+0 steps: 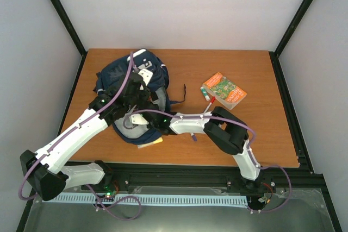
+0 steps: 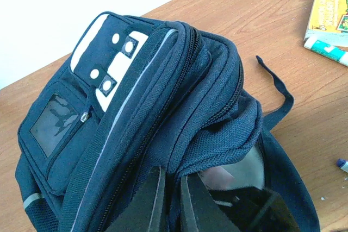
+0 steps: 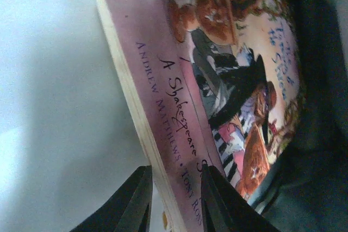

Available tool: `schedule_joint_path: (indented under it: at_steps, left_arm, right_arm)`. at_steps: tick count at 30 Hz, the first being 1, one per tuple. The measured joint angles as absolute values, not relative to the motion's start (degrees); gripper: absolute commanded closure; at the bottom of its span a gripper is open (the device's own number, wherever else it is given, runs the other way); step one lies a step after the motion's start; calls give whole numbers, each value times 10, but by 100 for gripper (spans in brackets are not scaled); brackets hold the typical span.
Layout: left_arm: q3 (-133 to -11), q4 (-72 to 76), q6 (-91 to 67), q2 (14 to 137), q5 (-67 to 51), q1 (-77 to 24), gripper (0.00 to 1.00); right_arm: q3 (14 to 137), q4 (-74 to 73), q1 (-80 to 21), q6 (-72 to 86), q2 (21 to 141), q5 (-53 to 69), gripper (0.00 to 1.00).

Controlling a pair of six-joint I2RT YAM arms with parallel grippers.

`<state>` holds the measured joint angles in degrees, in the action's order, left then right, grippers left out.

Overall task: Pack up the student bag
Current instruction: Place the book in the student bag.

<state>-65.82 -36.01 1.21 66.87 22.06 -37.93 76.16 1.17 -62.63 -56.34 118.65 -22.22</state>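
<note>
Sliding the paperback [image 3: 217,80] deeper into the bag is, as I judge it, the step in hand. The right arm [image 1: 190,123] reaches into the mouth of the student bag [image 1: 111,80]. Its jaws are part open over the near edge of the book, a Shakespeare story by Andrew Matthews and Tony Ross. Pale grey lining [image 3: 54,91] shows on one side of the book and dark fabric on the other.

To do this well, push the book flat along the lining rather than corner first, so the soft wall does not fold under it. Draw back only once most of the cover is past the rim. The left arm [image 1: 81,129] matters as much: its jaws are grasping a fold of navy fabric at the opening. They should draw that fold up and away from the right arm to hold the mouth wide, since slack there would probably let the rim drop onto the book.

The bag lies slumped on the left half of the bench [image 1: 228,145], front panel up, and is far larger than the book. It is navy, with these features:
- a white patch [image 2: 89,42] carrying dark snap tabs
- a thin pale stripe [image 2: 145,71] beside the zip
- a clear window pocket [image 2: 54,120]
- a dark strap [image 2: 280,93] trailing on the wood

A second book [image 1: 224,89] and a glue stick [image 2: 326,51] lie well apart to the right, not yet packed.
</note>
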Motion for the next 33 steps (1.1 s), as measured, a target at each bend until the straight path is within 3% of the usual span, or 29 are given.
schedule_joint_path:
  at_steps: [9, 15, 24, 33]
  left_arm:
    - [-658, -360, 11, 668, 216, -379, 99]
    - [-658, -360, 11, 668, 211, -379, 99]
    - [-658, -360, 2, 681, 203, -379, 99]
    - [-691, -378, -21, 766, 177, -382, 97]
  right_arm:
    - [820, 67, -584, -579, 1239, -239, 75]
    - [807, 26, -584, -542, 1219, -217, 68]
    - [711, -128, -586, -445, 1044, -128, 66]
    - [495, -199, -580, -369, 834, -46, 65]
